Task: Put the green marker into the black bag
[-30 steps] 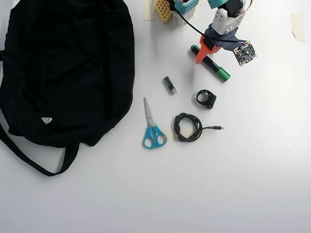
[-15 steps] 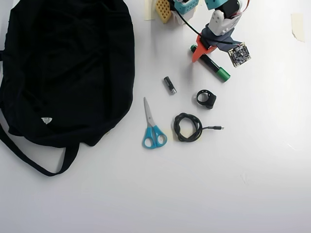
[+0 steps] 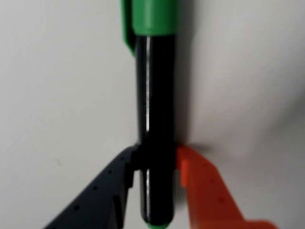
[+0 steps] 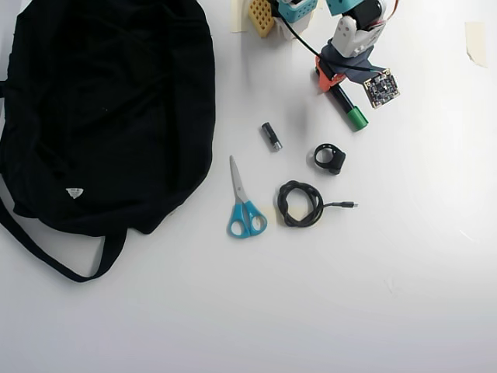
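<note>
The green marker (image 4: 347, 109) lies on the white table at top right, its green cap toward the lower right in the overhead view. My gripper (image 4: 329, 82) is shut on the marker's black barrel near the uncapped end. In the wrist view the black finger (image 3: 107, 191) and the orange finger (image 3: 200, 186) press the barrel of the marker (image 3: 155, 95) from both sides, with my gripper (image 3: 156, 160) low in the frame. The black bag (image 4: 109, 109) fills the overhead view's upper left, far left of the gripper, its strap (image 4: 54, 260) trailing below.
Between bag and marker lie a short battery (image 4: 271, 135), blue-handled scissors (image 4: 245, 203), a coiled black cable (image 4: 300, 203) and a small black ring part (image 4: 330, 158). A yellow block (image 4: 261, 15) sits by the arm's base; a tape strip (image 4: 476, 40) is at far right.
The orange finger has swung in from the marker's left and closed against the barrel. The marker now sits pinched between both fingers.
</note>
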`<state>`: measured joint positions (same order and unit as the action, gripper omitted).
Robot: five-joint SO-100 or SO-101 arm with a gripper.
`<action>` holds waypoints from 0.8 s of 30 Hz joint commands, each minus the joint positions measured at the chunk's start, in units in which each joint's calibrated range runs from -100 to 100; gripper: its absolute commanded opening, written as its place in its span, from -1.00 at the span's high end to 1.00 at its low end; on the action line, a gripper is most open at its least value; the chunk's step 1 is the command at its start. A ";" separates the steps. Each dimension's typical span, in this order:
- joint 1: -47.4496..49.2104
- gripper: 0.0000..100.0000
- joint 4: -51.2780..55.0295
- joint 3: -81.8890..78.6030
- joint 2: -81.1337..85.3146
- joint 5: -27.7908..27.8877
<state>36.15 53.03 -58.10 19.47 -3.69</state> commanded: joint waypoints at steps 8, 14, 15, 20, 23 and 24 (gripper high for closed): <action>-0.02 0.95 -0.57 0.42 1.53 -0.14; 0.27 0.95 -0.57 2.12 1.69 -0.09; 0.27 0.95 -0.57 2.57 1.69 -0.09; 0.13 0.95 0.20 5.09 1.69 -0.09; -0.10 0.95 0.29 7.15 1.78 0.23; -0.10 0.95 0.55 7.96 1.78 0.38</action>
<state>36.15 53.11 -54.40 19.63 -3.69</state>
